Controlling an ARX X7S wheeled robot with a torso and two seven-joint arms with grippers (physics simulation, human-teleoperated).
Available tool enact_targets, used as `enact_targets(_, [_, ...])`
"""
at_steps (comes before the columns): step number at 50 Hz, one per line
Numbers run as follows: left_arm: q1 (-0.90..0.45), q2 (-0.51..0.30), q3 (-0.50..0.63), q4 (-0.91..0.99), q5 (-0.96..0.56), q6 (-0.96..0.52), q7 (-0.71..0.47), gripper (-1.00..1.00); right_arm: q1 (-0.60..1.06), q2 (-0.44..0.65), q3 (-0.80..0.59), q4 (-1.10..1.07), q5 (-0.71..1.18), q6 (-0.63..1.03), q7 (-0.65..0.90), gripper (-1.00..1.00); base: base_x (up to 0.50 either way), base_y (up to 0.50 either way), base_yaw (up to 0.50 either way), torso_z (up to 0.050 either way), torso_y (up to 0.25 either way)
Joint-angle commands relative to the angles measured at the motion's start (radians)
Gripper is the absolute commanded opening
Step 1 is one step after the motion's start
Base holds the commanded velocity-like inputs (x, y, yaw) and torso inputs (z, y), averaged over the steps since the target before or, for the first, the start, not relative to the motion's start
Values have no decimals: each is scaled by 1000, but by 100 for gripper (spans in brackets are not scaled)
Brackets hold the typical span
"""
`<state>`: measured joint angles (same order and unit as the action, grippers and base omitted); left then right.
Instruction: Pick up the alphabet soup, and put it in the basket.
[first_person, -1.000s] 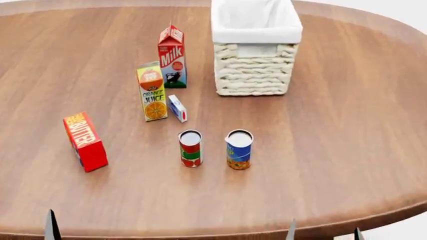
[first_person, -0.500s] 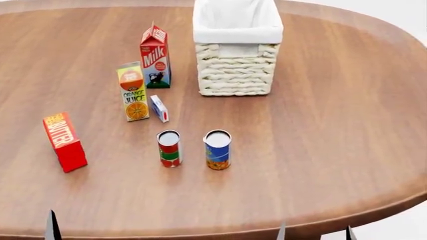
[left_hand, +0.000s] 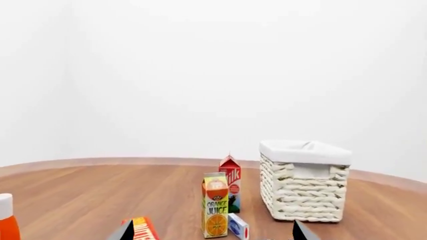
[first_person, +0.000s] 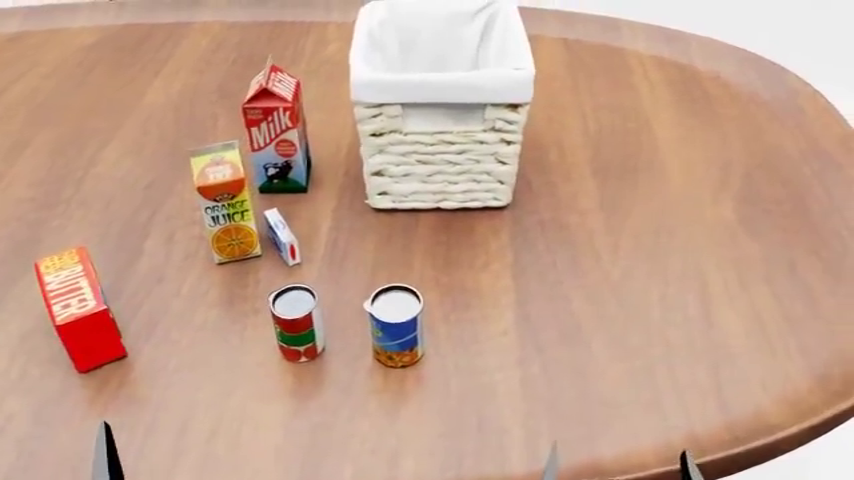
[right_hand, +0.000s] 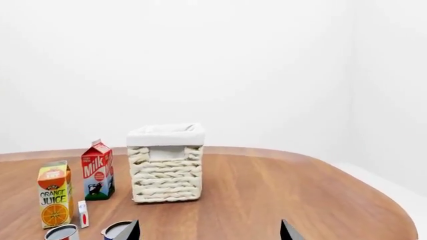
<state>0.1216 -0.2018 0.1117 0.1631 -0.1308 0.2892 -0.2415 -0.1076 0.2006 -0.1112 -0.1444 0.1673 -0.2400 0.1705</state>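
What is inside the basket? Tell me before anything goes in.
The basket shows only its white cloth lining; nothing is visible in it. The bottom, behind the near wall, is hidden.

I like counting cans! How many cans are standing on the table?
2. The red-and-green can stands near the table's front, and the blue-and-orange can stands just to its right, apart from it. The basket could hide something behind it.

A brown wood-grain worktop (first_person: 641, 250) with a rounded edge fills most of the head view, curving off at the right. Behind it the wall (left_hand: 200, 75) is plain white and evenly lit; a pale floor (right_hand: 393, 187) shows lower right.
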Motion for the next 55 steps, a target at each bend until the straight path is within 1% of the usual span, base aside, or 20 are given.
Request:
enact_targets(1, [3,-5,6,5,-2,4,-8,100,1,4,-13,1,-12,-1,8,100,78,0,0,0,0])
enact_targets(14, [10,-12,9,12,-5,14,-16,100,-4,10,-21,-7,-11,-8,16,100,261,0,0,0,0])
enact_targets(40, [2,-24,23,-1,-14,21,-22,100,6,19,-33,5,1,-2,26,100,360,0,0,0,0])
enact_targets(55, [1,-29,30,0,-15,22,-31,100,8,27,-41,4,13,2,28,100,261,-90,0,0,0])
